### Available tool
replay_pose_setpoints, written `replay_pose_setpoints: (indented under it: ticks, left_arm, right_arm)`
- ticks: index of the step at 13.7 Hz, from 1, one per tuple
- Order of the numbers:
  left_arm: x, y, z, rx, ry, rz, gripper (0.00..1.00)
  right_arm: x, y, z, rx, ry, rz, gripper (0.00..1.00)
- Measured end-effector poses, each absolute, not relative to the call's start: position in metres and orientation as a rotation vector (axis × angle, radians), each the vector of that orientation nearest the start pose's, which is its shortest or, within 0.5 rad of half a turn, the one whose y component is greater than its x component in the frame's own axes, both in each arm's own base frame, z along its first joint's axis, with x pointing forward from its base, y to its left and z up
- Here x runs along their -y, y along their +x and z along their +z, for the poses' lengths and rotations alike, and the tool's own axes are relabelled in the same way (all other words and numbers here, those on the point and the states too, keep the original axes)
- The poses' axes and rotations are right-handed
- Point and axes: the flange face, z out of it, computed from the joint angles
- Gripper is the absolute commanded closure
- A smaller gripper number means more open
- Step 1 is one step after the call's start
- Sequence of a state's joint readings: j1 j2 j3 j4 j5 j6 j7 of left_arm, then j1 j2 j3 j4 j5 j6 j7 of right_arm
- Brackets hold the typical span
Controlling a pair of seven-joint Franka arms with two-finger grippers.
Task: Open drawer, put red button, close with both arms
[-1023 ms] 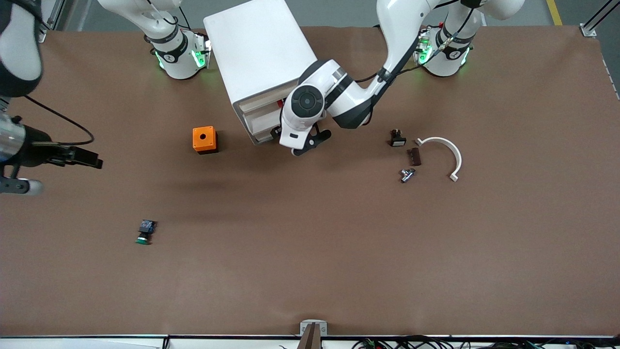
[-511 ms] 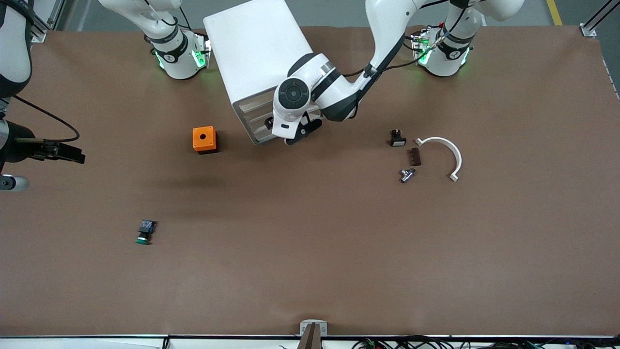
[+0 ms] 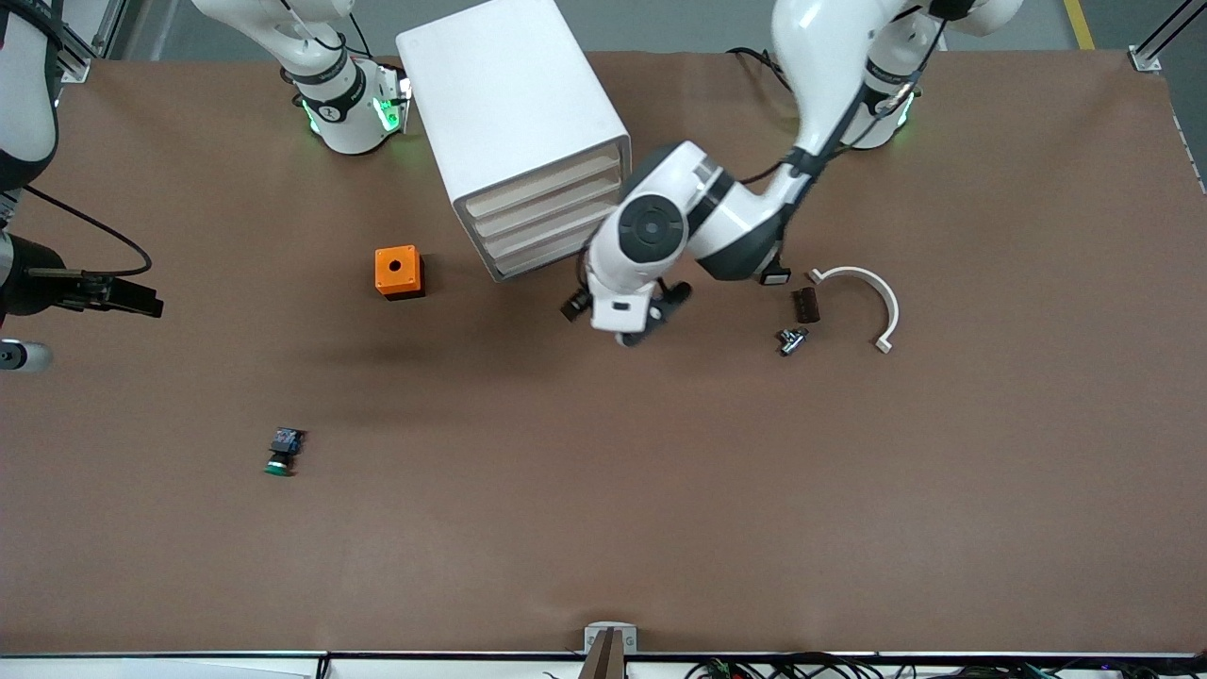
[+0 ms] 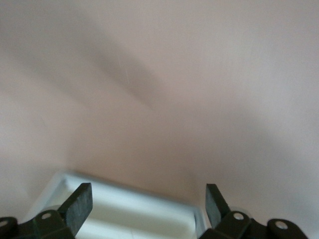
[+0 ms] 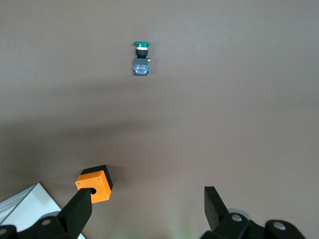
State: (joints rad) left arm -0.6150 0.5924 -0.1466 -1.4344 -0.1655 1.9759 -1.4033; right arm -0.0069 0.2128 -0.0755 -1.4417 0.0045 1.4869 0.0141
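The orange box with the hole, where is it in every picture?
Front view: orange box on the table, beside the white cabinet.
Left wrist view: not in it.
Right wrist view: orange box near the right gripper.
Shared landmark: green-capped button.

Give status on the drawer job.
Done, apparently: all four drawers of the cabinet sit flush; no red button shows, only the green button. In hand: nothing; left gripper open over the table in front of the cabinet, right gripper open, waiting at its end. Left: nothing visible.
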Motion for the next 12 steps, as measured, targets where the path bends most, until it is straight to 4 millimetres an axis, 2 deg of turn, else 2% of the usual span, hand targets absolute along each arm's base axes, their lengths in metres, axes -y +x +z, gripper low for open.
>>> replay_pose_setpoints:
  ticks: [2,5,9,12]
  left_arm:
    - [0.436,0.553,0.383,1.141,-2.969,0.216,0.0]
    - [0.374,0.584,0.436,1.062,-3.007,0.078,0.0]
    - [0.279,0.605,0.506,0.869,-3.038,-0.011,0.0]
    - [0.193,0.609,0.557,0.679,-3.081,-0.06,0.0]
  right_arm:
    - [0.05,0.604,0.555,-0.174,-3.089,0.257,0.0]
    - [0.059,0.604,0.563,-0.2,-3.081,0.225,0.0]
    - [0.089,0.601,0.59,-0.275,-3.074,0.15,0.0]
    - [0.086,0.587,0.613,-0.266,-3.071,0.143,0.0]
